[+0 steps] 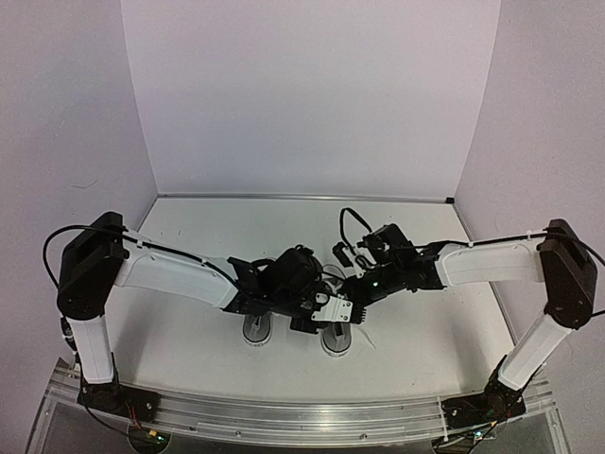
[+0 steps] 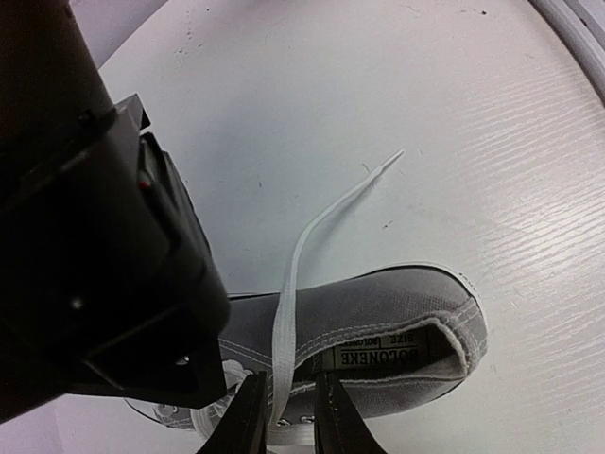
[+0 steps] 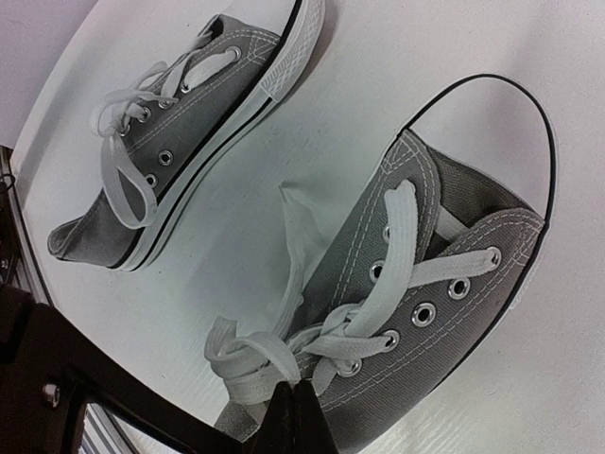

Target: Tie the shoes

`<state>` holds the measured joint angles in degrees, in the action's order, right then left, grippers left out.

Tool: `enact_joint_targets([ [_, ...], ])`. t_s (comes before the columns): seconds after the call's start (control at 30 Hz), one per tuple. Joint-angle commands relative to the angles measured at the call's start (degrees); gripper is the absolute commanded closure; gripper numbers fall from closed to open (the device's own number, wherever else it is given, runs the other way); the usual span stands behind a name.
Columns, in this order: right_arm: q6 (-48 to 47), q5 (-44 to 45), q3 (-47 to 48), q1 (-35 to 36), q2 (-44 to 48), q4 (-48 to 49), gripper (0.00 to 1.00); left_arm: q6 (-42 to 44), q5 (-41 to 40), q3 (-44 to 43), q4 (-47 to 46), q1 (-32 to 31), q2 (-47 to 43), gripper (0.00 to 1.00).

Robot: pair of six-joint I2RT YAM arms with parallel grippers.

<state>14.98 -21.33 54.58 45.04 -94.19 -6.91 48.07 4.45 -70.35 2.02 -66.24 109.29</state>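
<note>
Two grey canvas shoes with white laces stand side by side; in the top view mainly their heel ends show, the left shoe (image 1: 257, 329) and the right shoe (image 1: 336, 339). Both arms meet over the right shoe (image 3: 444, 312). My right gripper (image 3: 302, 416) is shut on a bunched lace loop (image 3: 250, 355) beside a crossing at the top eyelets. My left gripper (image 2: 288, 421) has its jaws slightly apart at the shoe's (image 2: 397, 312) opening, with one lace strand (image 2: 284, 312) running up between them, its tip lying free on the table. The left shoe (image 3: 189, 132) has its laces tied in a bow.
The right arm's black body (image 2: 95, 236) fills the left of the left wrist view, close to my left gripper. The white table (image 1: 217, 236) is closed in by a back wall and side walls. A black cable (image 1: 350, 222) arches over the right wrist.
</note>
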Motion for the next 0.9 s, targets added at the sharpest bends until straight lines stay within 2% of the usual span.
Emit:
enact_joint_targets([
  [0.0, 0.14, -0.40, 1.32, 0.29, -0.43, 1.11, 1.00, 1.24, -2.67, -3.91, 2.09, -0.21, 1.97, 0.81],
  [0.7, 0.15, -0.66, 1.32, 0.29, -0.65, 1.11, 1.00, -0.21, -12.64, -4.23, 2.11, -0.18, 4.37, 0.75],
  [0.87, 0.14, -0.73, 1.32, 0.28, -0.56, 1.11, 1.00, -0.37, -13.39, -3.93, 1.76, -0.21, 4.04, 0.81],
])
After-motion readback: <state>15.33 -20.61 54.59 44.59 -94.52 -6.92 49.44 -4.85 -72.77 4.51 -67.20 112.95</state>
